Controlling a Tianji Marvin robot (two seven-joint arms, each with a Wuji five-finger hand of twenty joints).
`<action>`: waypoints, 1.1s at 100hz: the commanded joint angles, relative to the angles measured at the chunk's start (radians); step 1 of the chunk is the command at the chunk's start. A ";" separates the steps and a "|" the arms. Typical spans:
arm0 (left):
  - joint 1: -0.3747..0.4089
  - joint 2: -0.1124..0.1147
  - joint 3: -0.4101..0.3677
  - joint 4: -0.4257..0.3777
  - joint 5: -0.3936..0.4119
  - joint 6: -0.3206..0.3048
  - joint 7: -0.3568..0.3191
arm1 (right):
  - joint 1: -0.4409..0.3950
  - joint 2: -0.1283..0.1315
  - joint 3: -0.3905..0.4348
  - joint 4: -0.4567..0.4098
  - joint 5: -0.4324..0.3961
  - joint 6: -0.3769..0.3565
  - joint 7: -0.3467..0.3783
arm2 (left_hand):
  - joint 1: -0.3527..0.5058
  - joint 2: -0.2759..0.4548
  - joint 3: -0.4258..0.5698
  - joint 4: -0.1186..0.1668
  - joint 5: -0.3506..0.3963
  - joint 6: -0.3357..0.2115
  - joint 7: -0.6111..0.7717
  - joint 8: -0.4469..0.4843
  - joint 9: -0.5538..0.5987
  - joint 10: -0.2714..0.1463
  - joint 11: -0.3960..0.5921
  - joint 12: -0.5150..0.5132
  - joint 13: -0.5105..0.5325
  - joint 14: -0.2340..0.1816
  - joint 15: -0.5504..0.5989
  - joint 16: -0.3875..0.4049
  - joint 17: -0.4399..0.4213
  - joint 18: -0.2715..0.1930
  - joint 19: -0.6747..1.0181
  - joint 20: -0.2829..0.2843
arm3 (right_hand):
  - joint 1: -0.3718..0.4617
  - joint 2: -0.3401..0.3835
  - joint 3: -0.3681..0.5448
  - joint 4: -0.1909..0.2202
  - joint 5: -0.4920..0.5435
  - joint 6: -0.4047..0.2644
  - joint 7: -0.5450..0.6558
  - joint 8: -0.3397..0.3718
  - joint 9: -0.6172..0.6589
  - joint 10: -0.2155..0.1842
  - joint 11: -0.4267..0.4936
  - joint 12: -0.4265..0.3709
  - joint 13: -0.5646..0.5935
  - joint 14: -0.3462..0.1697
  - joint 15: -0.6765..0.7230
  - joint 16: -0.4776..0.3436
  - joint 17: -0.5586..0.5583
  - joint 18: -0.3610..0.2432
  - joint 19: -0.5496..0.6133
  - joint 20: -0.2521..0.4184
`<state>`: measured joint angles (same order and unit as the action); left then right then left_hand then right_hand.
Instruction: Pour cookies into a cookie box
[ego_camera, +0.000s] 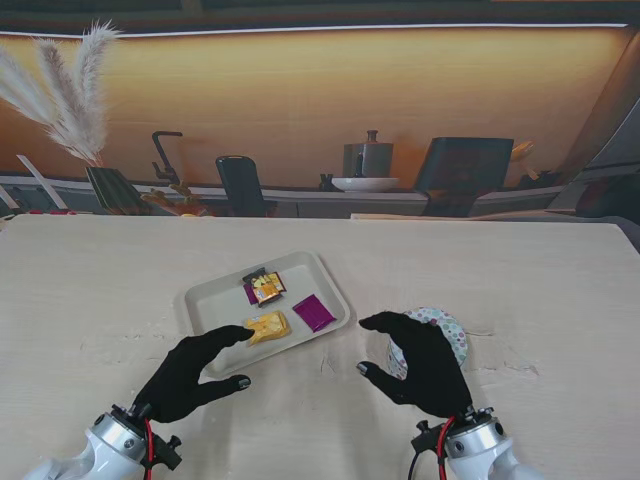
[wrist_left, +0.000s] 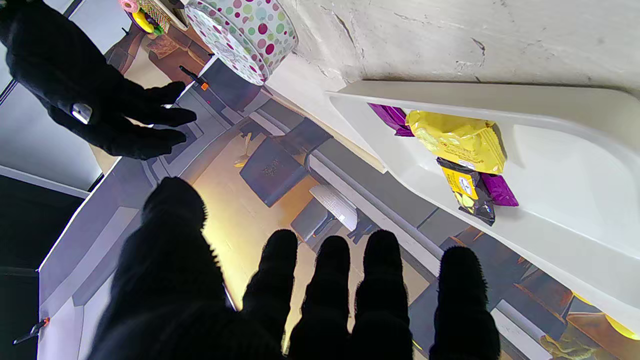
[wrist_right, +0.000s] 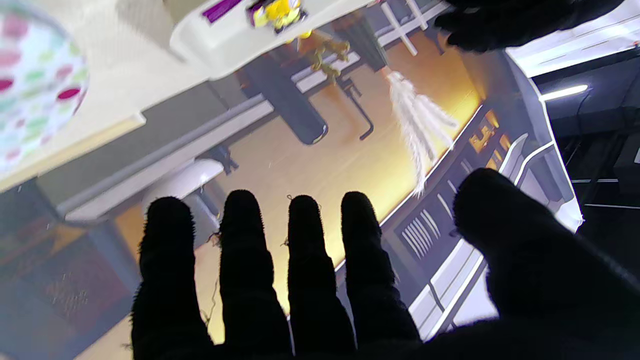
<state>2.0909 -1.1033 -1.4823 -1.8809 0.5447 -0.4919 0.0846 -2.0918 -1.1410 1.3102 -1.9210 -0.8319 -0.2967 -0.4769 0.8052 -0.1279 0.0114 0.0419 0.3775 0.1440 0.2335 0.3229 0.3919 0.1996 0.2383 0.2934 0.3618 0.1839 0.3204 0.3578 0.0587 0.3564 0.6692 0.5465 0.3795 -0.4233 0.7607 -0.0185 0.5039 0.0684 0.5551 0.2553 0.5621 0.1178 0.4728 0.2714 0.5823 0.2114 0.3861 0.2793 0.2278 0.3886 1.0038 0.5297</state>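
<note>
Pale table (ego_camera: 110, 290) seen from the stand camera, with a kitchen backdrop behind it. A cream rectangular tray (ego_camera: 205, 300) lies near the table's middle, carrying four wrapped cookie packets: a yellow packet (ego_camera: 268, 326) at the near edge, a purple packet (ego_camera: 314, 312) to its right, and farther off a dark packet with a yellow print (ego_camera: 266, 287) lying over another purple packet (ego_camera: 249, 293). The cookie box (ego_camera: 450, 330), a round tin with a polka-dot pattern, stands on the table to the right of the tray, apart from it.

Left hand (ego_camera: 192, 372), black-gloved: fingers spread and extended, holding nothing; its fingertips hover well above the near left edge of the tray. They do not touch the tray.

Right hand (ego_camera: 422, 362), black-gloved: fingers apart and loosely curved, empty, hovering over the near side of the cookie box and partly hiding it.
</note>
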 joint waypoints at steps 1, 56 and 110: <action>0.007 -0.005 0.002 -0.004 -0.007 -0.003 -0.023 | -0.003 -0.004 0.026 -0.016 0.001 -0.001 0.006 | 0.014 -0.016 0.013 0.018 0.009 -0.020 0.008 0.000 0.007 -0.019 0.001 0.013 0.009 -0.002 0.009 0.021 -0.008 0.012 0.016 0.025 | -0.048 -0.013 0.030 -0.026 0.023 -0.033 0.007 0.015 0.012 -0.010 0.009 0.009 -0.010 -0.044 0.012 0.001 -0.007 0.014 0.014 0.004; -0.011 -0.003 0.007 0.014 0.005 0.022 -0.030 | 0.050 0.042 0.203 0.058 -0.208 0.086 0.157 | 0.015 -0.015 0.013 0.018 0.010 -0.022 0.012 0.001 0.006 -0.019 0.000 0.012 0.007 -0.002 0.010 0.021 -0.009 0.014 0.018 0.023 | -0.111 -0.104 0.003 -0.039 -0.299 -0.072 0.006 0.051 -0.389 -0.076 -0.245 -0.126 -0.452 -0.184 -0.055 -0.036 -0.292 -0.129 -0.194 -0.007; -0.017 0.000 0.011 0.015 0.015 0.048 -0.043 | 0.142 0.070 0.137 0.179 -0.226 0.127 0.302 | 0.022 -0.018 0.015 0.018 0.022 -0.024 0.021 0.005 0.019 -0.018 0.006 0.015 0.016 0.001 0.020 0.025 -0.006 0.012 0.022 0.024 | -0.109 -0.135 -0.044 -0.036 -0.396 -0.125 -0.069 0.059 -0.412 -0.086 -0.420 -0.189 -0.477 -0.198 -0.201 -0.074 -0.356 -0.116 -0.334 -0.002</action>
<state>2.0677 -1.1001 -1.4723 -1.8595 0.5586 -0.4462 0.0599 -1.9524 -1.0716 1.4589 -1.7543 -1.0669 -0.1746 -0.1925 0.8052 -0.1281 0.0148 0.0419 0.3867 0.1441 0.2369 0.3229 0.4010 0.1996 0.2386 0.2934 0.3626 0.1845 0.3258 0.3584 0.0588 0.3569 0.6712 0.5466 0.3030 -0.5449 0.7310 -0.0431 0.1626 -0.0225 0.5133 0.3017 0.2019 0.0465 0.0821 0.0917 0.1468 0.0510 0.2125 0.2155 -0.1057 0.2752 0.7013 0.5249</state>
